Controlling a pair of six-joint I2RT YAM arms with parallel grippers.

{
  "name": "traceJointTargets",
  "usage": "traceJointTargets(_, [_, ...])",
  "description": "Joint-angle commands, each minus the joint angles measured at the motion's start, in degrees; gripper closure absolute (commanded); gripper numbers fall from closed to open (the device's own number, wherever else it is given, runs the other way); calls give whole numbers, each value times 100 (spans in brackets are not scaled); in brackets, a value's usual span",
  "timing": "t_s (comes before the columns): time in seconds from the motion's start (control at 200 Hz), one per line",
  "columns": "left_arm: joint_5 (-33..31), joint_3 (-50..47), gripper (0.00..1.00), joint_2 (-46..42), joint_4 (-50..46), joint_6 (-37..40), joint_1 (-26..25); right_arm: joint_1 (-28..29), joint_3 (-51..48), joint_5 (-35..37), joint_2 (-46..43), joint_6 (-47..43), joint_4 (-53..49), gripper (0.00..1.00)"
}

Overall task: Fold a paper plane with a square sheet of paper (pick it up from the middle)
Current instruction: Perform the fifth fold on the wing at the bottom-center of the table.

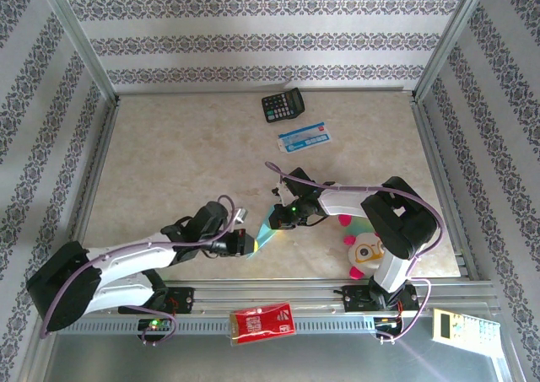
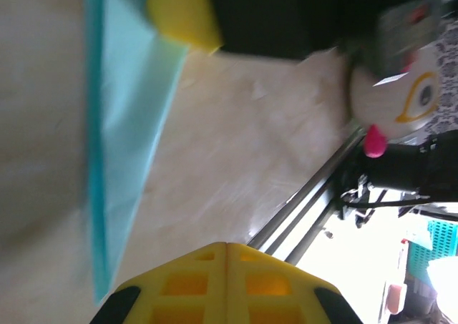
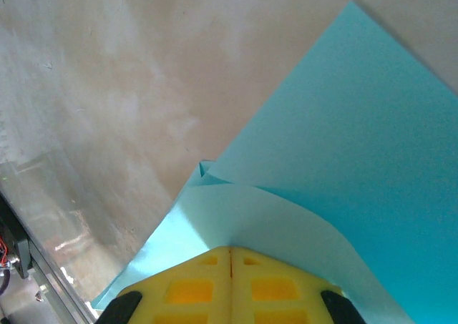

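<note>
Starting at the left of the overhead view, the left arm [image 1: 126, 264] reaches in low across the surface [image 1: 186, 154] toward the middle. Its left pincer [image 1: 249, 245] has its yellow fingers [image 2: 227, 288] pressed tight together, seam to seam. The tip sits right at the lower corner of the paper; whether it actually nips that corner, I can't tell.

Down at the near rail lies a red packet [image 1: 262, 323].

Now the middle. The square sheet of paper [image 1: 267, 231] sits between the two pincers, near the front edge of the surface. It's light turquoise and already creased, with a paler flap [image 3: 236, 217] curling over the deeper turquoise face [image 3: 358, 159]. From the left wrist it reads as a long, narrow strip [image 2: 125, 131] with a dark edge.

At the far side rests a black calculator [image 1: 283, 105], with a blue-and-white card [image 1: 305, 137] just beside it, both well apart from the paper.

The right pincer [image 1: 278, 218] meets the sheet's upper end, fingers [image 3: 230, 285] squeezed together and the pale flap arching right over their tips. Touching, yes, but whether a layer is caught I can't tell.

Farther right, a plush toy [image 1: 364, 249] lies beside the right arm [image 1: 396, 222], and a white keypad device [image 1: 456, 325] lies beyond the rail.
</note>
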Motion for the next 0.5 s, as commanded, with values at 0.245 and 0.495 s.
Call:
traceJointTargets(0.245, [6, 944, 100, 1847, 238, 687, 96, -6, -102, 829, 294, -104, -530, 95])
traceJointTargets(0.495, [-53, 556, 100, 2169, 520, 594, 149, 19, -42, 769, 271, -84, -514, 95])
